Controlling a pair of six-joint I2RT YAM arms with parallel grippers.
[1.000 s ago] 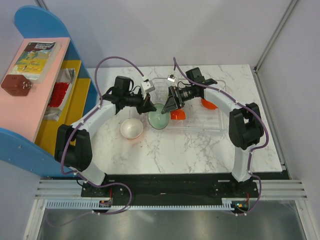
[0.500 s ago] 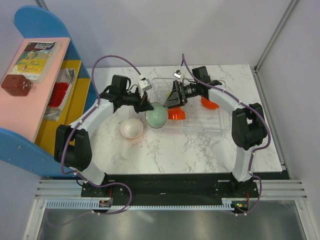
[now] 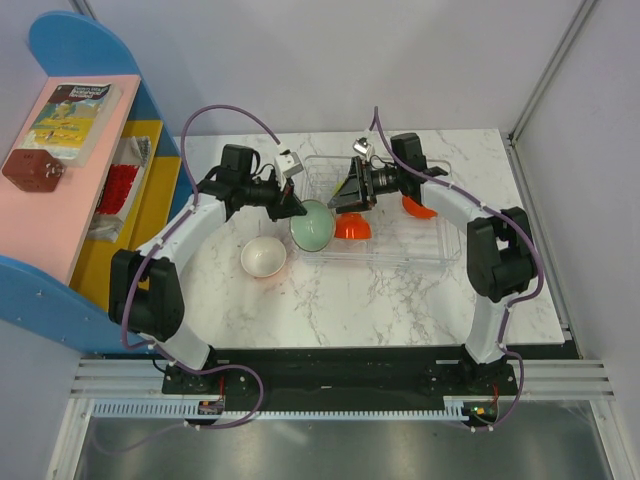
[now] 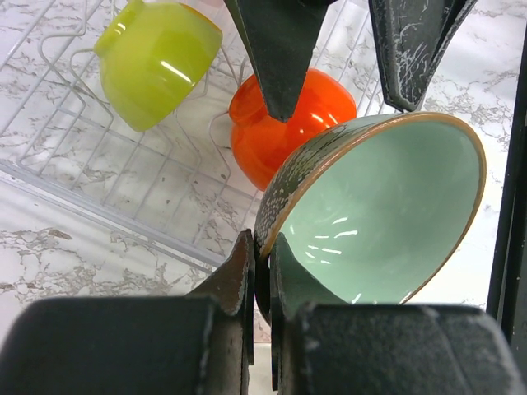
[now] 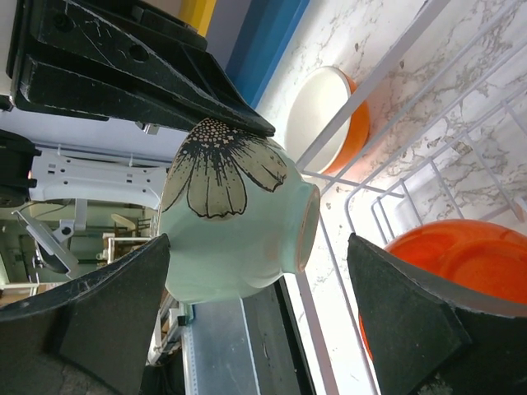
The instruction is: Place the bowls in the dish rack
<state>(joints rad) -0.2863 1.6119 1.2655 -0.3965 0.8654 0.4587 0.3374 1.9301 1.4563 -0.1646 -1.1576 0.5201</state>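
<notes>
Three bowls look loaded: a lime bowl (image 4: 155,64) and an orange bowl (image 4: 288,123) lie on the dish rack (image 3: 400,252) ribs, with another orange bowl (image 3: 418,209) toward its three o'clock end. The mint bowl (image 4: 379,214) hangs at the nine o'clock edge, its rim pinched by the left gripper (image 4: 262,257). The right gripper (image 3: 340,203) stands spread either side of it. The last bowl (image 3: 264,257) sits on the table, at eight o'clock.

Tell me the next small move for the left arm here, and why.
Probably ease the mint bowl in between the right pincer's open fingers and hold it there for the right pincer to take. The left pincer is shut on its rim, holding it tilted in the air at the rack's left end; the right pincer hangs open close by, holding nothing.
</notes>
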